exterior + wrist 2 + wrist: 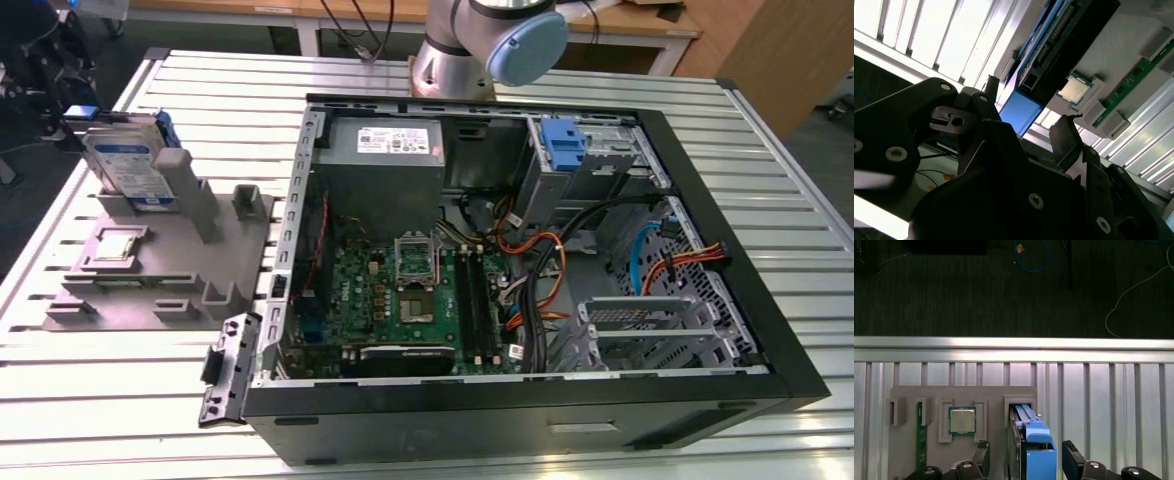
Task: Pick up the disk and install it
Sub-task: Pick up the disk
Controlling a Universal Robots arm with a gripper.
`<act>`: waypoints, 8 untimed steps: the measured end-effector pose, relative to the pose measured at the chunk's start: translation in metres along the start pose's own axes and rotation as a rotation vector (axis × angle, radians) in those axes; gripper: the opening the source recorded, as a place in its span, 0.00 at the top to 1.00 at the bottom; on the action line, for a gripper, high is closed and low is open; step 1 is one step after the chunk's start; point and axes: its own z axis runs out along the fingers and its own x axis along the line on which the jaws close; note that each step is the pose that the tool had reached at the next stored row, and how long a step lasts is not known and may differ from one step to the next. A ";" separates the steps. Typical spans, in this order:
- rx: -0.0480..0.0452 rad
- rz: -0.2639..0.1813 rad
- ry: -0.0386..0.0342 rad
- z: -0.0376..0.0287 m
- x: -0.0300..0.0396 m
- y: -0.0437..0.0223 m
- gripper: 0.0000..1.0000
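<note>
Black two-finger gripper spread wide, empty. I see silver-grey rectangular hard disk with blue plastic carrier upright in grey plastic stand, directly ahead. Top edge runs lengthwise between fingers, untouched.

- An open desktop computer case lies on a slatted aluminium table, with its motherboard and power supply exposed.
- A grey plastic stand sits beside the case, at the exterior view's left.
- Separate recesses in the stand hold a processor chip and a green memory stick.
</note>
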 end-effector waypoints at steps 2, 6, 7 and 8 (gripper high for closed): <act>0.0001 0.000 0.0000 -0.0008 0.0000 0.0000 0.33; 0.0000 0.000 0.0000 -0.0023 -0.0001 0.0001 0.33; 0.0001 0.000 0.0000 -0.0024 -0.0001 0.0001 0.33; 0.0000 0.000 0.0000 -0.0026 -0.0001 0.0001 0.33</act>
